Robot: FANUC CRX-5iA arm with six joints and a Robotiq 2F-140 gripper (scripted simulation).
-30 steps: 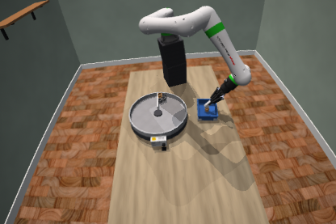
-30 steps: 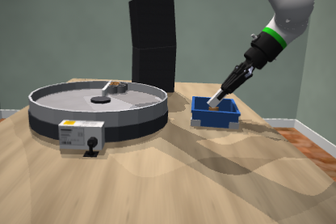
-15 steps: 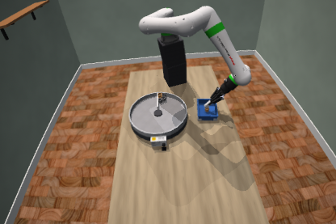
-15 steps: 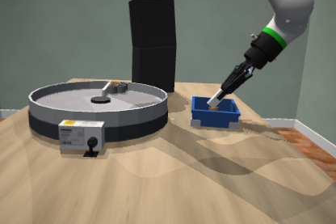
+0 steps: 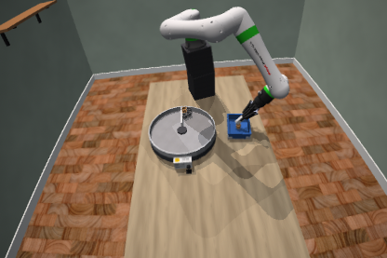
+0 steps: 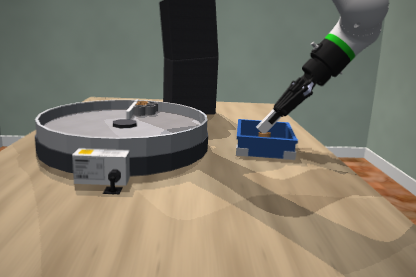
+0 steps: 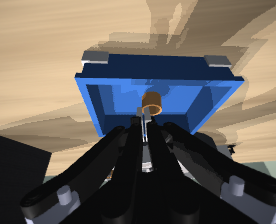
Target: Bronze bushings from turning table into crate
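The gripper (image 7: pixel 145 120) hangs in the blue crate (image 6: pixel 289 140) near the surface's right edge, its fingers fully closed on the thin wall of a bronze bushing (image 7: pixel 152 102) that sits low inside the crate. The step in hand is the drop; next the fingers must open, then lift straight out. More bushings (image 5: pixel 186 111) wait at the far rim of the turning table (image 5: pixel 158 146), beside its divider
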